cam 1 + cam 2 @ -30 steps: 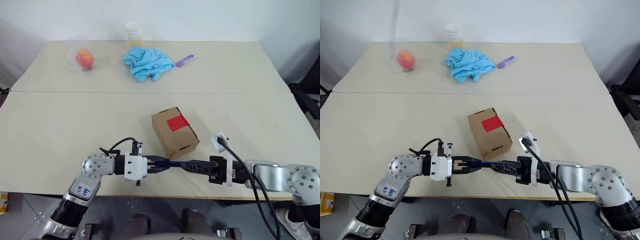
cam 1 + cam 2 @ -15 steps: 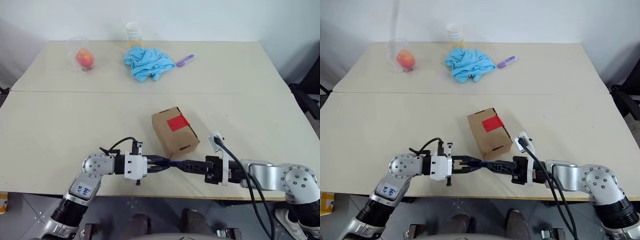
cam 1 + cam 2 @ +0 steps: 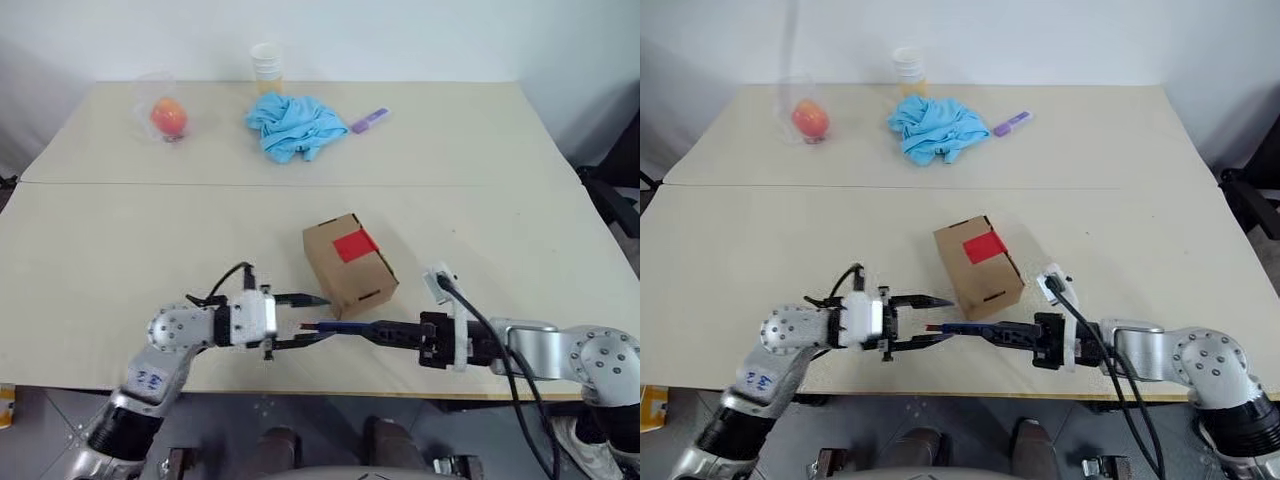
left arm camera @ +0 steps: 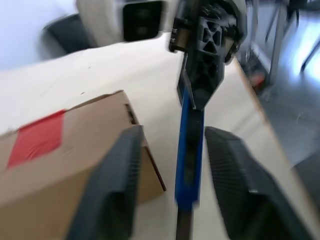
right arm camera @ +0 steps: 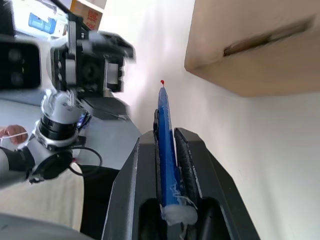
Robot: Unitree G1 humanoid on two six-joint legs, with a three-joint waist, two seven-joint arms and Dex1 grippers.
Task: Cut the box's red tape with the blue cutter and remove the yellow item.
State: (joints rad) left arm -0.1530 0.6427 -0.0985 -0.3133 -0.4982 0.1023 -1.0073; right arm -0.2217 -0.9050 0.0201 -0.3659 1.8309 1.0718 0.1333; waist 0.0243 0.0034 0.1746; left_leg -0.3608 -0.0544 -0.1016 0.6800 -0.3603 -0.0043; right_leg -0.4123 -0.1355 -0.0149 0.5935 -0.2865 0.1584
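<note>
The brown box (image 3: 345, 262) stands near the table's front edge with the red tape (image 3: 355, 244) on its top face. My right gripper (image 3: 385, 330) is shut on the blue cutter (image 3: 340, 327), which it holds level and pointing left just in front of the box. My left gripper (image 3: 306, 318) is open, and the cutter's free tip lies between its spread fingers without touching them. In the left wrist view the cutter (image 4: 190, 155) runs between my fingers (image 4: 117, 190) beside the box (image 4: 65, 160). The yellow item is partly in view at the lower left.
At the back of the table lie a blue cloth (image 3: 292, 125), an orange fruit in clear plastic (image 3: 168, 118), stacked cups (image 3: 266, 68) and a purple marker (image 3: 369, 120). The table's front edge (image 3: 330, 385) runs just below both grippers.
My left gripper has opened, let go of the cutter's tip and drawn back a little to the left. The right gripper still holds the cutter in about the same place.
</note>
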